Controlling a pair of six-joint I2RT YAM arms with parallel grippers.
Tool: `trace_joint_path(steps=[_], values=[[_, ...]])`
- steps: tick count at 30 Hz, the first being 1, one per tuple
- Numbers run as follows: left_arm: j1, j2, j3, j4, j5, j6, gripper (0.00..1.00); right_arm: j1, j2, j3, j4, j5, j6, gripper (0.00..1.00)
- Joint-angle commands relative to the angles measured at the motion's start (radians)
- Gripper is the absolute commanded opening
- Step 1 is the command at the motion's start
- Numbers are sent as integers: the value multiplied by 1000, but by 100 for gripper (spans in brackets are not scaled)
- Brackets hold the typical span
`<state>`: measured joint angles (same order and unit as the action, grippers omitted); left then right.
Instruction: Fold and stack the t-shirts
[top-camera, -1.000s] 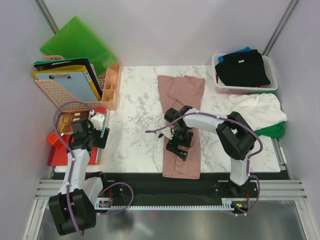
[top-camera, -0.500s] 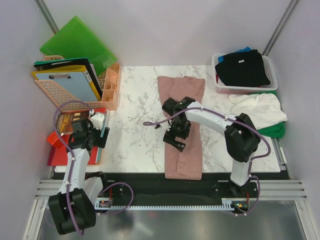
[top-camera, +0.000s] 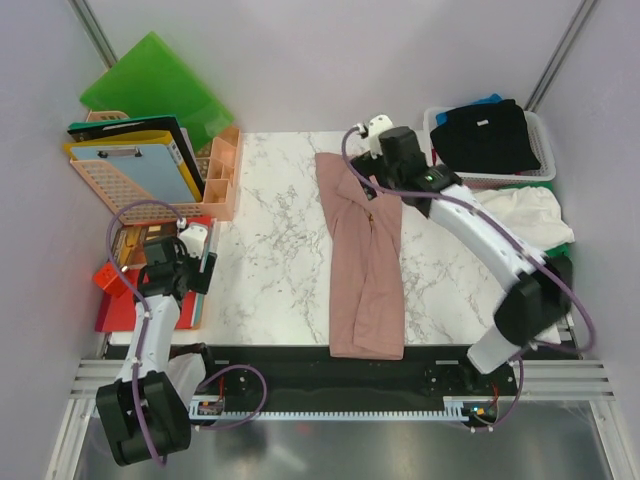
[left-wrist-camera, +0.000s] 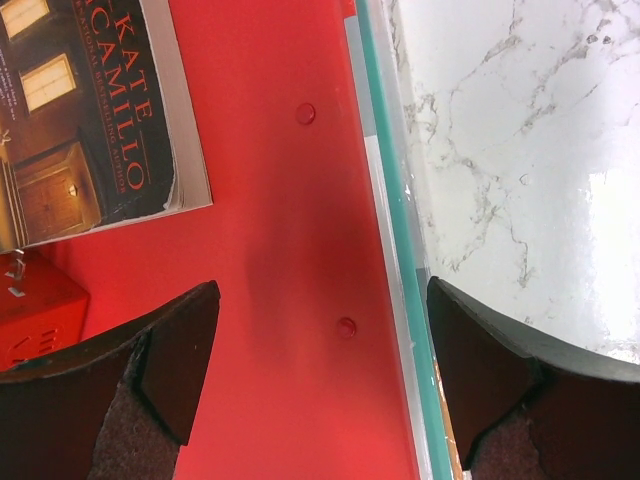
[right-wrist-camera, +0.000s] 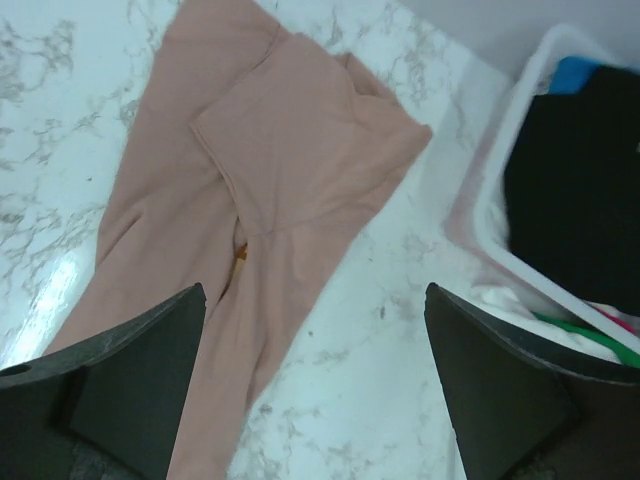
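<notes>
Top external view: a dusty pink t-shirt (top-camera: 365, 255) lies on a white marble tabletop (top-camera: 270, 230), folded lengthwise into a long strip. It runs from the upper centre of the frame down to the tabletop's lower edge, where its end reaches the rim. A wide stretch of bare marble lies left of the strip. A narrower band lies to its right, bounded by a white t-shirt (top-camera: 515, 215) and a green t-shirt (top-camera: 545, 262) heaped at the right edge. A white basket (top-camera: 545, 170) in the upper right holds a black t-shirt (top-camera: 490, 135) over a blue one (top-camera: 487, 100).

Right wrist view: the right gripper (right-wrist-camera: 312, 340) hangs above the strip's upper end, its fingers spread wide and grasping nothing. The basket rim is at the right of the frame.

Left wrist view: the left gripper (left-wrist-camera: 322, 330) hangs over a red folder (left-wrist-camera: 280, 200) beside the tabletop's left edge, fingers released and empty. A book (left-wrist-camera: 90, 110) lies at the upper left.
</notes>
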<state>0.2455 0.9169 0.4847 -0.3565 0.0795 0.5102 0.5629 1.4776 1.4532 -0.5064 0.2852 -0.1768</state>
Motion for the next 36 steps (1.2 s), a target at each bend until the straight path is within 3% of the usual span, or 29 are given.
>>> trace_joint_path(steps=[1,6,9,18,22,30,36], values=[[3,-6,29,40,-15,-32,91,-41,286,105,-35,-76,109,98],[2,-27,18,30,-18,-18,91,-103,493,379,-118,-242,157,98],[3,-35,22,19,-24,-3,91,-119,596,507,-141,-230,155,98],[3,-29,32,7,-12,8,91,-199,845,716,-158,-319,207,98],[5,-24,34,5,-14,10,91,-208,915,740,-175,-347,237,98],[3,-29,28,5,-21,22,91,-215,856,612,-156,-397,221,98],[2,-19,29,7,-12,13,91,-216,898,608,-156,-396,197,98]])
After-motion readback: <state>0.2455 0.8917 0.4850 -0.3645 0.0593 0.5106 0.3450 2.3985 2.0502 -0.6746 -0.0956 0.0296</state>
